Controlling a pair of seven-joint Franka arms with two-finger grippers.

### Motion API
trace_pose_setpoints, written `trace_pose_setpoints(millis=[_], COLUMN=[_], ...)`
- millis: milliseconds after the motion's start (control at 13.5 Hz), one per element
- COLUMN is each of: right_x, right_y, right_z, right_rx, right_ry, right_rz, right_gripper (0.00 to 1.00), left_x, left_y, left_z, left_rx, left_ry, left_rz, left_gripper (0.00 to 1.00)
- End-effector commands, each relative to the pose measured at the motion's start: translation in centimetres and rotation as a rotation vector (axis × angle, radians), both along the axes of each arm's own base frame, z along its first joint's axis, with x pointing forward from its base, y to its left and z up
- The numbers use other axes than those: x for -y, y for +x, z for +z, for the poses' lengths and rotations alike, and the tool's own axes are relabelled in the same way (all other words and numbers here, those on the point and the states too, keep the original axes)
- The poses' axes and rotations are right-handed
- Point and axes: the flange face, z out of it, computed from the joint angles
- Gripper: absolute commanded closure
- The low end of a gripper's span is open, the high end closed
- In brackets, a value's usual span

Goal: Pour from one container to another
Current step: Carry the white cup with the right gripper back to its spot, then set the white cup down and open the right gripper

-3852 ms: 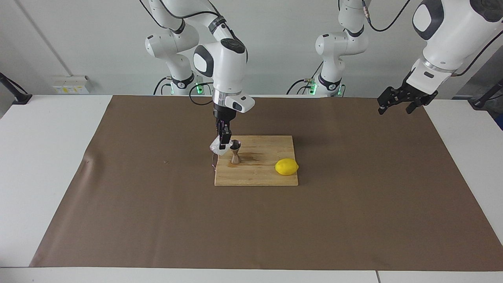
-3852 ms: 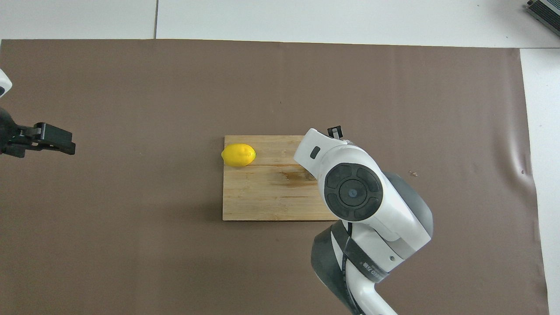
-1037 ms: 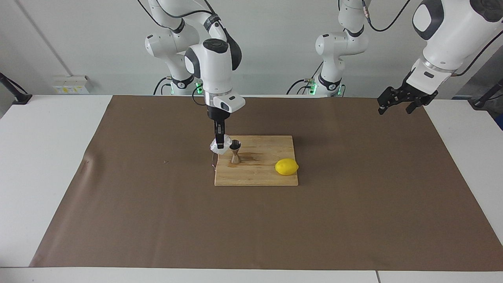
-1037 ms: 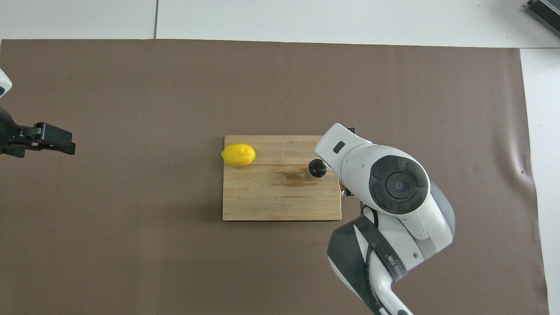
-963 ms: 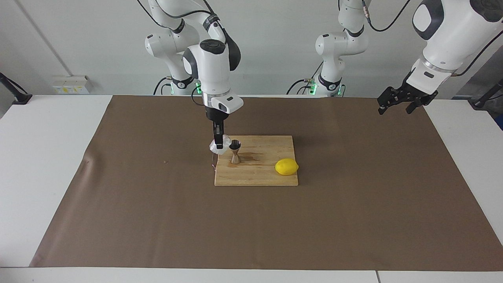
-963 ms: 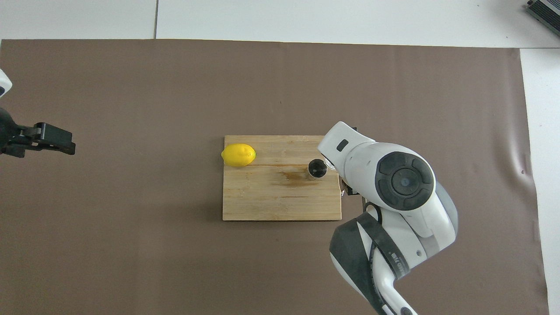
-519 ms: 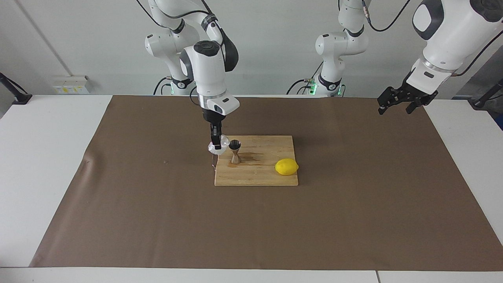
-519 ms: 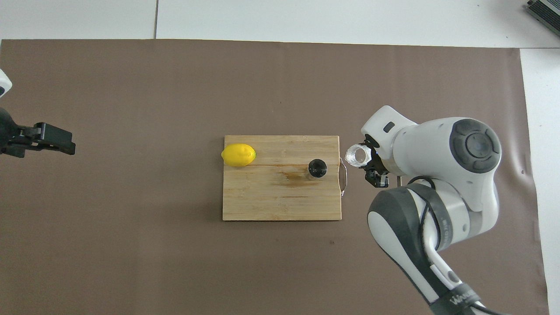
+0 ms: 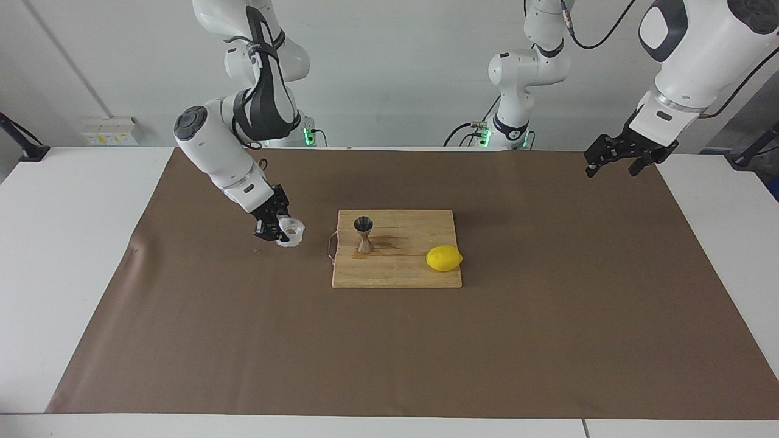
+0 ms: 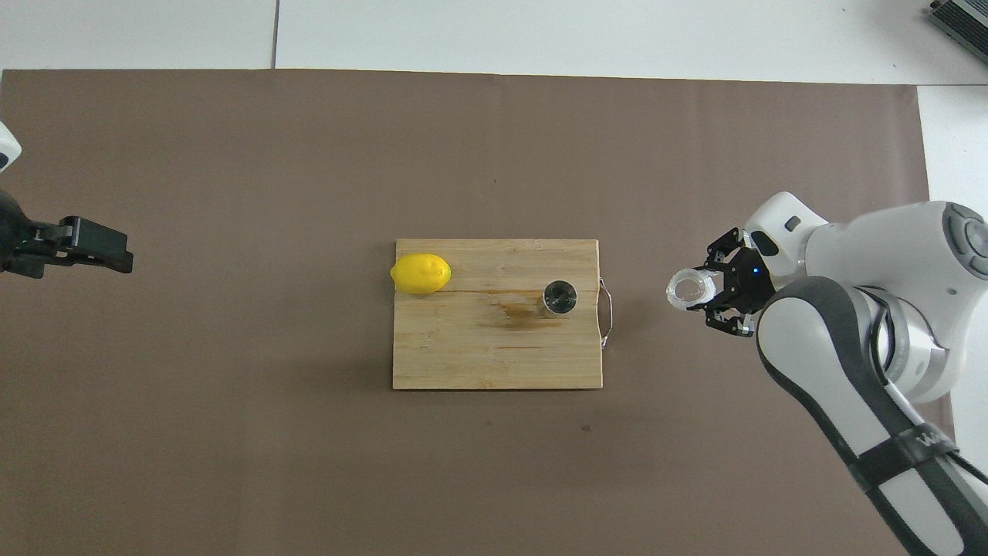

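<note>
Since a moment ago the right hand (image 9: pixel 281 233) has swung away from the board (image 9: pixel 397 267) with the cup (image 9: pixel 291 233), which no longer sits beside the jigger (image 9: pixel 364 235) but hangs low over the brown mat (image 9: pixel 389 353), toward the right arm's end of the tabletop (image 9: pixel 67 243). That hand is clenched on the cup, gripping it at the wall, and the cup's mouth faces up in the overhead view. The cup does not touch the mat.

On the board the jigger stands upright, near the edge that carries a thin wire handle (image 10: pixel 607 310), with a darker stain in the wood just beside its foot. A lemon (image 9: pixel 443 258) lies on the same board toward the left arm's end, well apart from the jigger.

Over the mat's edge at its own end, the left hand (image 9: pixel 619 162) waits high in the air, fingers spread and empty.

Under the board the brown mat covers most of the white tabletop, with a small crease near its edge at the right arm's end. A pale wall rises past the arm bases, and a power strip (image 9: pixel 109 131) sits at its foot.
</note>
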Motion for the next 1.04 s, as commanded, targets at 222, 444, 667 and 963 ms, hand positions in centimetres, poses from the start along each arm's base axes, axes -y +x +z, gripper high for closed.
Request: trace_pose_setpoints(millis=[222, 444, 667, 963], right_x=[7.3, 9.4, 10.3, 10.3], right_y=[-0.9, -1.0, -0.9, -0.8], right_z=[-3.8, -5.6, -7.4, -7.6], right_rx=[-0.022, -0.021, -0.019, -0.006], right_ry=[0.087, 0.115, 0.159, 0.17], right_rz=[0.038, 0.039, 0.039, 0.041], right_gripper=[1.0, 1.0, 1.0, 0.65], left_x=[-0.3, -0.3, -0.3, -0.3], left_y=[-0.5, -0.5, -0.5, -0.5], left_z=[0.4, 0.4, 0.4, 0.4], left_rx=[0.009, 0.009, 0.009, 0.009], left_ry=[0.009, 0.009, 0.009, 0.009], left_rz=[0.005, 0.004, 0.005, 0.005], left_gripper=[0.0, 0.0, 0.0, 0.0])
